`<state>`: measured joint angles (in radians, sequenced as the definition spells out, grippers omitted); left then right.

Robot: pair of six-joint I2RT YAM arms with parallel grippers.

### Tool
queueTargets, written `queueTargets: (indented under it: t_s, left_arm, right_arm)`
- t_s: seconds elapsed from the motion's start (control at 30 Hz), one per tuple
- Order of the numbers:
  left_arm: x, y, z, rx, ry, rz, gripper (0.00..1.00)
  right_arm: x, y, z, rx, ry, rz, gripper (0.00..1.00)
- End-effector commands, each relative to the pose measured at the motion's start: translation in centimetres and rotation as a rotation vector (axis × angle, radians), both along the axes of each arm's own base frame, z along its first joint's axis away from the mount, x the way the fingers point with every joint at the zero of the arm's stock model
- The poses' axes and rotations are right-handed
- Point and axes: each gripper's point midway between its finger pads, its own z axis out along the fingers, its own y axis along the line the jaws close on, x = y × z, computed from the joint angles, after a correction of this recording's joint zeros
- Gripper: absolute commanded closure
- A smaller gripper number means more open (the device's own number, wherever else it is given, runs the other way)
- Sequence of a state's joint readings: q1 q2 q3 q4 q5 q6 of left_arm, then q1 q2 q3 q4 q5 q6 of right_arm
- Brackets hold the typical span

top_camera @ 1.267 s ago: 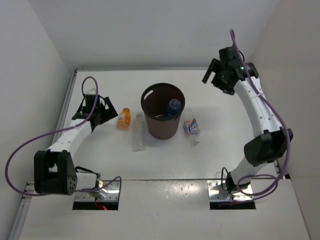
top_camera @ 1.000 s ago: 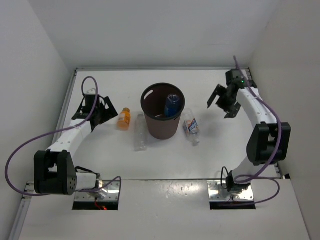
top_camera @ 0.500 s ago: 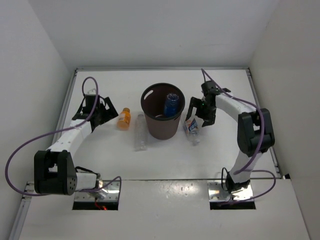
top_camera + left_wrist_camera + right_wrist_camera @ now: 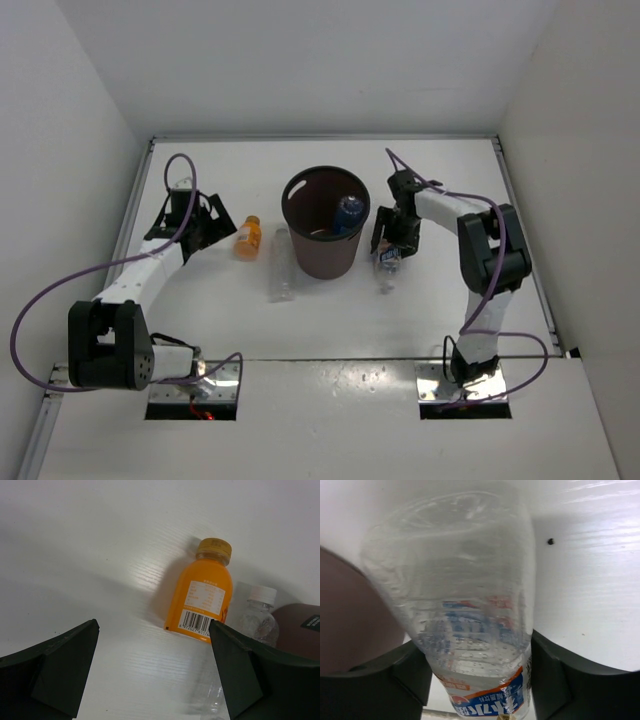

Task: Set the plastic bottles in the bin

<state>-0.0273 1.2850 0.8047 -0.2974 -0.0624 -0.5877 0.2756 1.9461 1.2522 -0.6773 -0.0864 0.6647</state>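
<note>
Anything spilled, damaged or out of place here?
Nothing stands out. One blue-capped bottle sits in the bin; the orange bottle and slim clear bottle lie on the table left of it, intact, no liquid around them. The right claw straddles the labelled bottle beside the bin; whether it grips is unclear.
</note>
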Motion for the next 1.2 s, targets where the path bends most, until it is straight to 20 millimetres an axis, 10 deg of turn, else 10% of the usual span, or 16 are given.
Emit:
queueTargets:
  t_s: [0.0, 0.27, 0.4, 0.6, 0.77, 0.97, 1.17]
  left_arm:
    - [0.7, 0.0, 1.0, -0.011, -0.038, 0.001, 0.01]
    - [0.7, -0.2, 1.0, -0.031, -0.039, 0.007, 0.01]
    - [0.7, -0.4, 1.0, -0.045, -0.039, 0.007, 0.01]
    - [0.9, -0.7, 1.2, -0.067, -0.048, 0.013, 0.01]
    - [1.1, -0.9, 1.1, -0.087, -0.048, 0.019, 0.01]
    - [0.6, -1.2, 0.7, -0.087, -0.038, 0.010, 0.01]
    - [0.1, -1.2, 0.2, -0.086, -0.028, 0.011, 0.01]
  right_arm:
    - [0.5, -2.1, 0.7, -0.069, -0.023, -0.055, 0.38]
    - [5.3, -4.8, 12.3, -0.162, -0.270, -0.127, 0.67]
    - [8.7, -5.8, 22.6, -0.146, -0.505, -0.171, 0.75]
    - [9.9, 2.0, 38.7, 0.245, -0.921, 0.061, 0.87]
    - [7.8, 9.7, 41.3, 0.409, -0.991, 0.253, 0.89]
    - [4.6, 16.2, 37.4, 0.354, -0.936, 0.428, 0.88]
    - [3.6, 16.6, 32.8, 0.246, -0.927, 0.426, 0.83]
